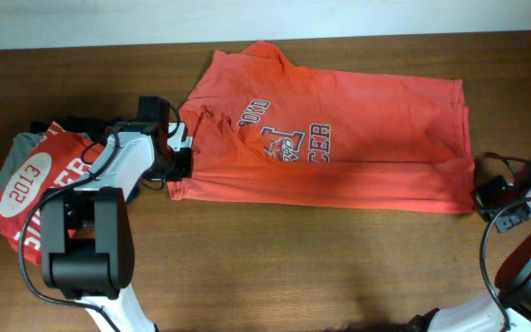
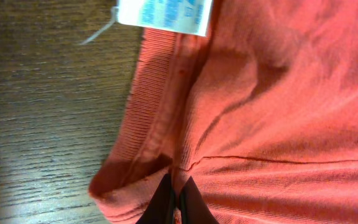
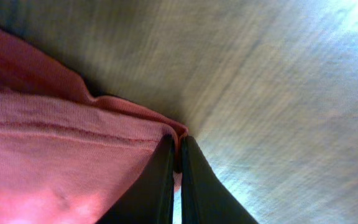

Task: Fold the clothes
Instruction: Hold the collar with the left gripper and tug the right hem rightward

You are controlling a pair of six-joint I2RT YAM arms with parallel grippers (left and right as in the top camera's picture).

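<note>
The left gripper (image 2: pixel 174 186) is clenched on the orange-red T-shirt (image 1: pixel 367 138) beside its ribbed collar, with the white neck tag (image 2: pixel 163 14) just ahead of it. The right gripper (image 3: pixel 178 146) pinches a hem corner at the shirt's other end. Between the two grippers the shirt lies spread on the bench (image 1: pixel 293 267). A folded red shirt (image 1: pixel 35 180) lies to the left of the left gripper.
</note>
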